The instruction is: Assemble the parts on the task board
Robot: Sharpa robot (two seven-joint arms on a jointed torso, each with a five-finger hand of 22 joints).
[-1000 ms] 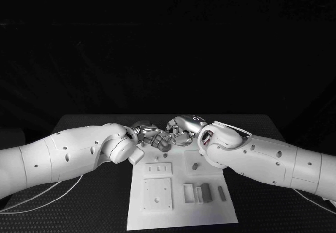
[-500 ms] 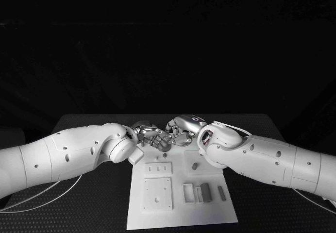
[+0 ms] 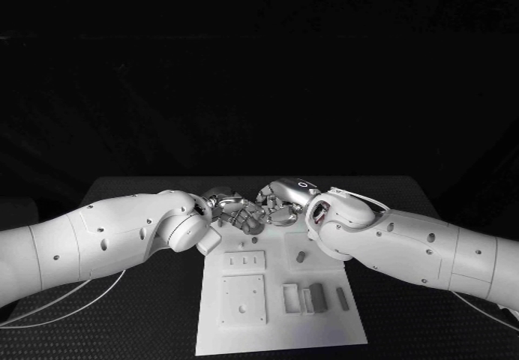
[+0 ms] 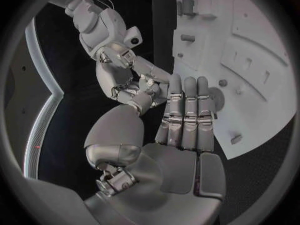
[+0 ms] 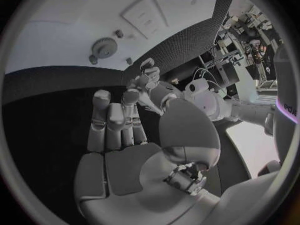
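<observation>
While both white arms are reaching in from the sides, the left robot hand (image 3: 229,211) and the right robot hand (image 3: 279,202) are meeting fingertip to fingertip over the far end of the task board (image 3: 279,330), which is lying in the middle of the black bench (image 3: 141,315).

Seen from the left wrist, the left robot hand (image 4: 181,120) is holding its fingers straight and side by side, with the thumb bending across towards the right robot hand (image 4: 134,87); the two are lying so close that they seem to be touching, and a small piece may be passing between them, though I cannot tell whether either is gripping anything.

From the right wrist, the right robot hand (image 5: 119,130) is keeping its fingers upright and nearly together, its palm bare, while the left robot hand (image 5: 147,82) is pointing its fingertips at it.

On the board, a round toothed gear (image 5: 104,47) is sitting near the far end, close under the hands. A small grey part (image 3: 301,256) is standing upright towards the middle, and further towards the near end a grey block (image 3: 316,298) and a slim grey bar (image 3: 342,298) are lying beside a raised white holder (image 3: 292,298). A square plate (image 3: 244,298) with a hole is sitting to the left of these.
</observation>
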